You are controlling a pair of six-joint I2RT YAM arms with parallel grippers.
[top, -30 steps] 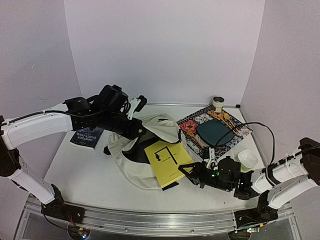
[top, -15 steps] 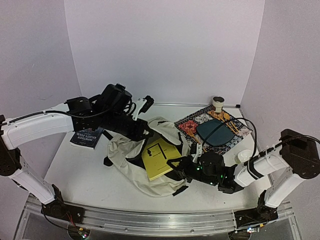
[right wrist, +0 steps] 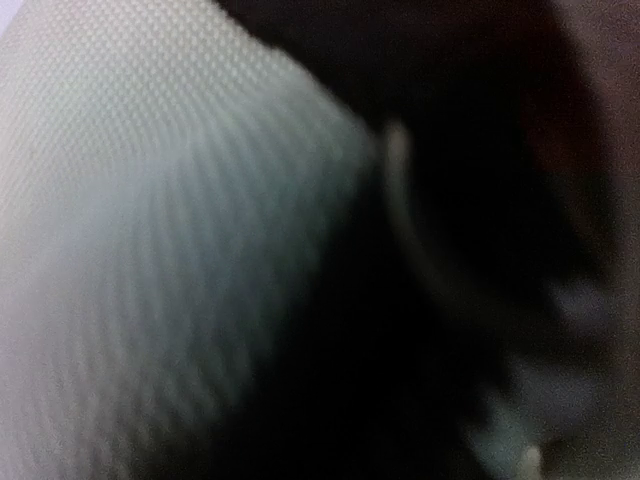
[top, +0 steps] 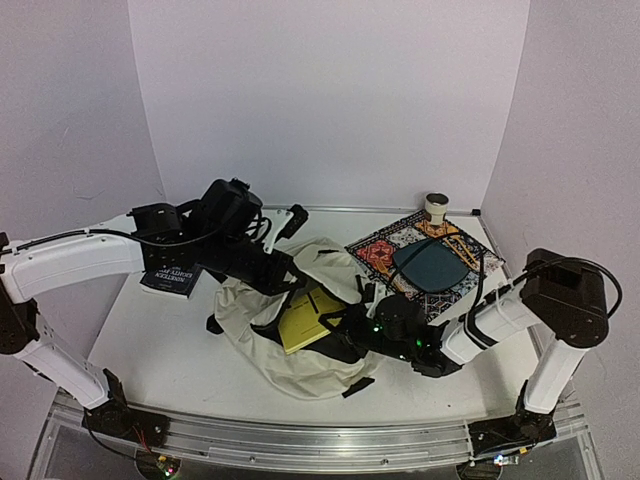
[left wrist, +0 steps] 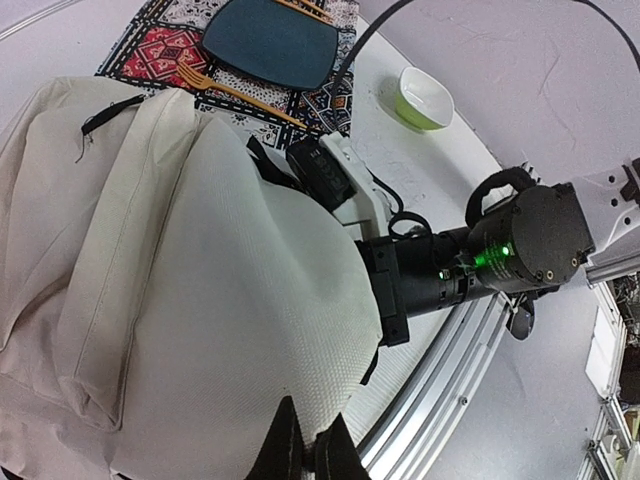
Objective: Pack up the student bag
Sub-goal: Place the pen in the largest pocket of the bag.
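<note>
I see the soft cream cloth student bag [left wrist: 200, 300] as matt, coarse-woven canvas, its pebbled weave plain in my right wrist view. The thin yellow paper booklet [top: 305, 318] in its mouth looks smooth and dull. Beyond the bag, the small lime-green bowl [left wrist: 425, 97] shines glossy; the dark teal plate [left wrist: 268, 42] looks satin-smooth.

Dark book [top: 168, 279]: white cover lettering was present, upright, reading NINETEEN EIGHTY-FOUR. Yellow booklet [top: 303, 318]: black marks were illegible. Nothing else bore text.
</note>
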